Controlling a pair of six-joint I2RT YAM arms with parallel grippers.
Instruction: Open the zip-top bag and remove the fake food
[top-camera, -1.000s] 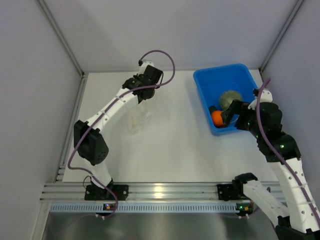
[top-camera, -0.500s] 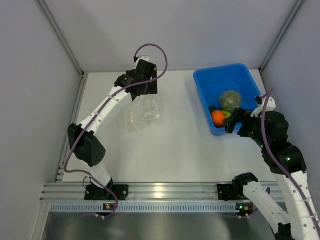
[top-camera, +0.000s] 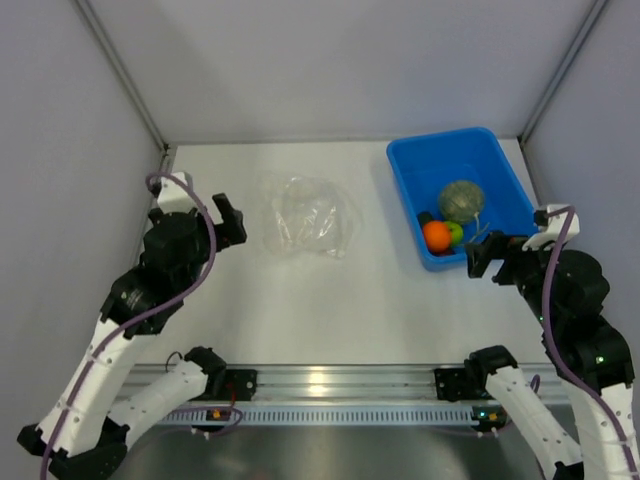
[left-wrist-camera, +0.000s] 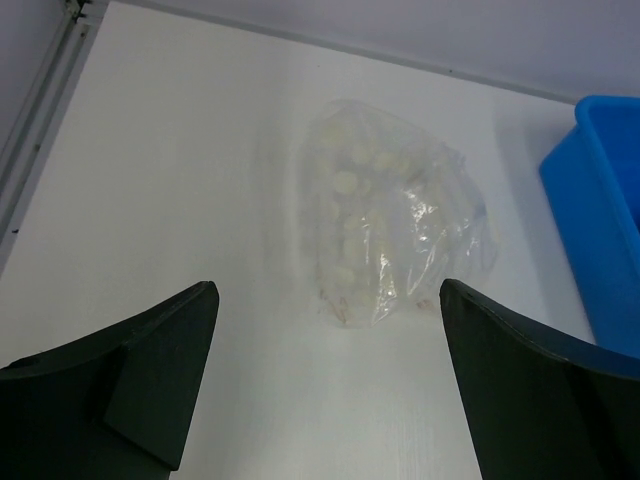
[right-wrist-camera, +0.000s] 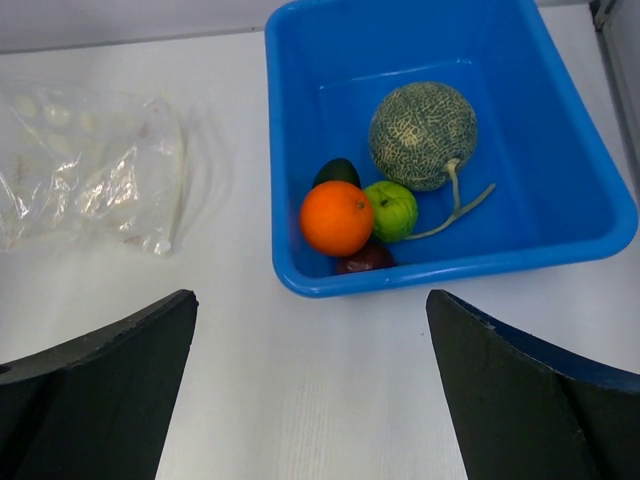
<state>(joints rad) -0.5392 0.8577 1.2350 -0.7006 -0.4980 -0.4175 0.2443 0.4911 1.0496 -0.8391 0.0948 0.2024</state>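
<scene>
The zip-top bag (top-camera: 305, 215) lies crumpled and flat on the white table, left of centre, and nothing holds it. It also lies ahead of the left wrist's fingers (left-wrist-camera: 385, 215) and at the far left of the right wrist view (right-wrist-camera: 90, 165). The fake food sits in the blue bin (top-camera: 440, 145): a netted melon (right-wrist-camera: 422, 135), an orange (right-wrist-camera: 336, 217), a green apple (right-wrist-camera: 390, 210) and small dark pieces (right-wrist-camera: 366, 260). My left gripper (top-camera: 232, 222) (left-wrist-camera: 327, 292) is open and empty, left of the bag. My right gripper (top-camera: 485, 255) (right-wrist-camera: 308, 297) is open and empty, just short of the bin's near wall (right-wrist-camera: 450, 268).
Grey enclosure walls close in the table on the left, back and right. An aluminium rail (top-camera: 320, 385) with both arm bases runs along the near edge. The blue bin stands against the back right corner.
My left gripper opened, let go of the bag and drew back to the near left. The bag dropped flat and spread out. My right gripper backed off a little from the bin.
</scene>
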